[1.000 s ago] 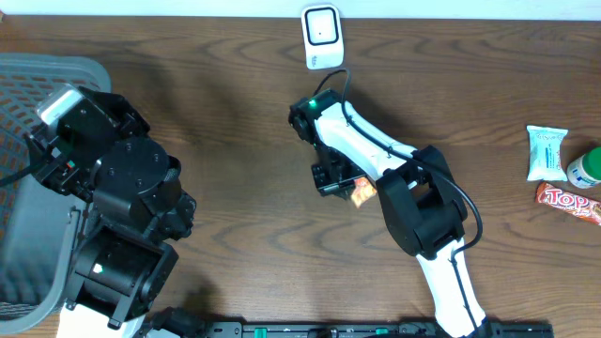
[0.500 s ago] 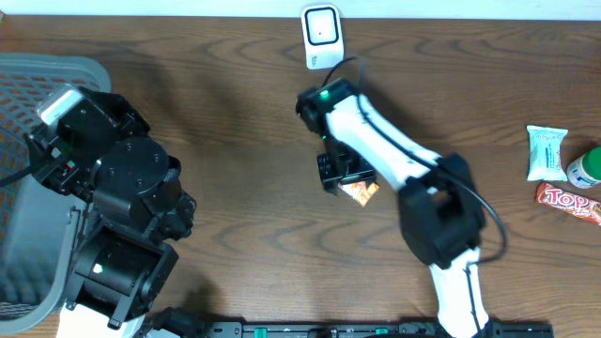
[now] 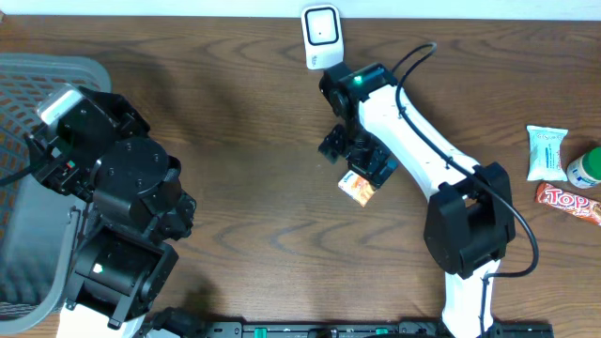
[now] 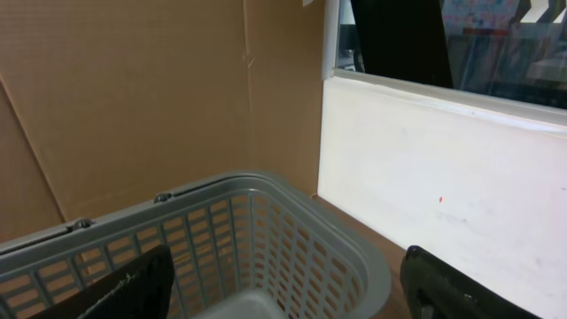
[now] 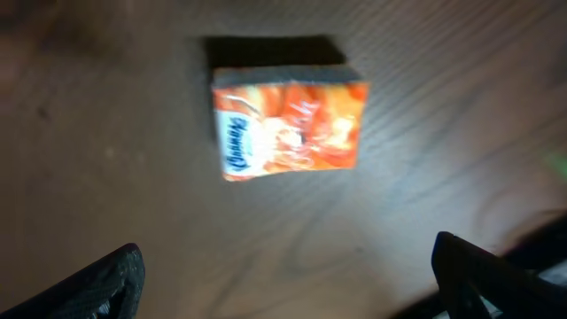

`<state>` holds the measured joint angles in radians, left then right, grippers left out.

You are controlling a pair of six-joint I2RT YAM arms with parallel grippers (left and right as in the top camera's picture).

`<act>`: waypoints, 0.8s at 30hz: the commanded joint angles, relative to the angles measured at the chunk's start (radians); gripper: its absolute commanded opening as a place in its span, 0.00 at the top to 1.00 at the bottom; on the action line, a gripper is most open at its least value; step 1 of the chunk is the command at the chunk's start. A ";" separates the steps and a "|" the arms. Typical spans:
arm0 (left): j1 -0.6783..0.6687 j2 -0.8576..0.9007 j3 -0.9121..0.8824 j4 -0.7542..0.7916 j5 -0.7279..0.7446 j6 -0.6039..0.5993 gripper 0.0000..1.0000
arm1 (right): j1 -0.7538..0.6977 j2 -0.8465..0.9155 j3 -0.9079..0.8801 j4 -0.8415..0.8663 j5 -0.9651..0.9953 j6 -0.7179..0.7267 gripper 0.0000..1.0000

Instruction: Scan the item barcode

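Right arm has swung toward the far edge since a second ago, and the right tool (image 3: pixel 360 160), shut back then, now stands wide with nothing in it.

Overhead: the small orange snack packet (image 3: pixel 357 188) lies loose on the brown wooden counter (image 3: pixel 235 122), just beside the tool on its near side. The white barcode scanner (image 3: pixel 321 34) stands on the far side, so the tool sits between the two. My left arm is well apart, over the grey plastic basket (image 3: pixel 56 70); the right is plainly the nearer one.

Left wrist: the left tool (image 4: pixel 292 297) is spread wide, holding nothing, with only the basket's rim (image 4: pixel 266 186) below it.

Right wrist: I'm looking straight down on the packet (image 5: pixel 288 128), printed face up, no barcode showing. Both fingers frame the bottom corners, clear of it. Its long axis runs across the view, in line with the fingers' closing direction, so I reckon a re-grip wants a wrist turn or a bite on the short ends.
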<state>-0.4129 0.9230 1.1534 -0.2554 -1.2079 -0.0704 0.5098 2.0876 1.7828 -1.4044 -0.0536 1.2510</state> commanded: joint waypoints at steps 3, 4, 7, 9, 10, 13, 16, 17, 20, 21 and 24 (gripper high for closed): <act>0.004 -0.001 0.000 0.002 -0.016 0.013 0.18 | -0.005 0.007 -0.069 0.096 0.043 0.039 0.01; 0.004 -0.001 0.000 0.002 -0.016 0.013 0.18 | -0.008 0.007 -0.090 0.117 0.041 0.022 0.01; 0.004 -0.001 0.000 0.002 -0.016 0.013 0.18 | -0.019 0.007 -0.158 0.150 0.041 -0.003 0.01; 0.004 -0.001 0.000 0.002 -0.016 0.013 0.18 | -0.024 0.007 -0.200 0.166 0.041 -0.008 0.01; 0.004 -0.001 0.000 0.002 -0.016 0.013 0.18 | -0.026 0.007 -0.222 0.185 0.041 -0.017 0.01; 0.004 -0.001 0.000 0.002 -0.016 0.013 0.17 | -0.035 0.007 -0.280 0.264 0.041 -0.064 0.01; 0.004 -0.001 0.000 0.002 -0.016 0.013 0.18 | -0.047 0.007 -0.336 0.359 0.041 -0.105 0.01; 0.004 -0.001 0.000 0.002 -0.016 0.013 0.18 | -0.051 0.007 -0.353 0.392 0.041 -0.123 0.01; 0.004 -0.001 0.000 0.002 -0.016 0.013 0.18 | -0.054 0.007 -0.386 0.449 0.042 -0.142 0.01; 0.004 -0.001 0.000 0.002 -0.016 0.013 0.18 | -0.054 0.007 -0.394 0.455 0.042 -0.142 0.03; 0.004 -0.001 0.000 0.002 -0.016 0.013 0.18 | -0.054 0.007 -0.397 0.451 0.044 -0.157 0.21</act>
<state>-0.4129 0.9230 1.1534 -0.2554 -1.2076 -0.0704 0.4644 2.0766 1.4231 -0.9447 -0.0368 1.1336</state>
